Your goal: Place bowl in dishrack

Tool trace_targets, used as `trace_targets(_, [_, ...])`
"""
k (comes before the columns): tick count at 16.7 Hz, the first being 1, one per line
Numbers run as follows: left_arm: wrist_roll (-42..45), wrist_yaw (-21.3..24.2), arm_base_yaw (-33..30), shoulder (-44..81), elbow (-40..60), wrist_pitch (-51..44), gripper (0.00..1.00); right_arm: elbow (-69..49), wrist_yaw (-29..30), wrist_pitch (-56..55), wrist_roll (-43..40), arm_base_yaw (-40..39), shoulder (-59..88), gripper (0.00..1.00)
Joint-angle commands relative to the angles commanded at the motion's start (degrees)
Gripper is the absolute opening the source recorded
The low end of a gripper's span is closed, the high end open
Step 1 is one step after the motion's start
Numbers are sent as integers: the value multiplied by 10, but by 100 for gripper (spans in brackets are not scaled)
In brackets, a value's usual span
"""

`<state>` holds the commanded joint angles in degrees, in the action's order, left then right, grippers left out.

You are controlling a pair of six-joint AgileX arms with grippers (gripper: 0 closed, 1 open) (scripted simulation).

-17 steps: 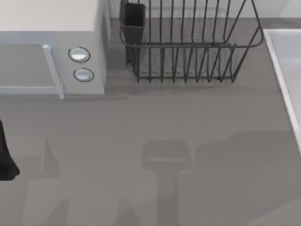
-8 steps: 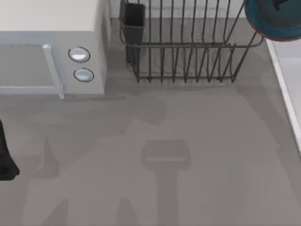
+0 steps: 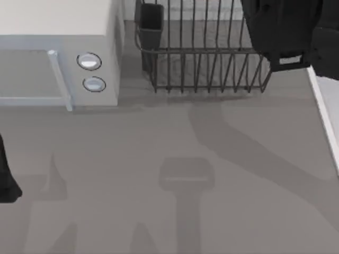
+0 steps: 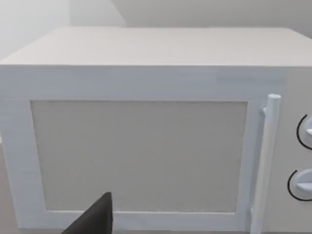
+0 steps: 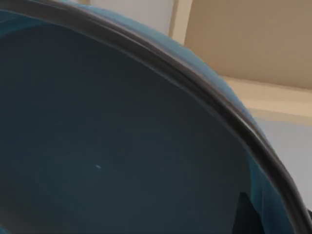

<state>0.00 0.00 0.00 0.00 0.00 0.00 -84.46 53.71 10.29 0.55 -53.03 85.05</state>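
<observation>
The bowl is dark teal with a lighter blue outside and a dark rim, seen very close in the right wrist view. My right gripper is shut on its rim, one dark finger showing at the edge. From above, my right arm hangs over the right end of the dishrack, a dark-grey wire basket at the back of the table, and covers the bowl there. The rack's dark utensil cup stands at its left corner. My left arm is parked at the table's left edge.
A white microwave with two round knobs and a bar handle stands left of the dishrack, and it faces the left wrist camera. A white counter edge runs along the right side. The grey tabletop is bare in the middle and front.
My right arm has swung in from the top right to above the dishrack's right end. The bowl, seen at that corner half a second ago, is now under the arm.
</observation>
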Motion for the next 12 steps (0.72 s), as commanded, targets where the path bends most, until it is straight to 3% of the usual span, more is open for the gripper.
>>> trace_targets(4, [0,0,0,0,0,0,100,19,66,-83,12,-61,-23,0])
trace_targets(12, [0,0,0,0,0,0,100,19,64,-96,13,-57,-14,0])
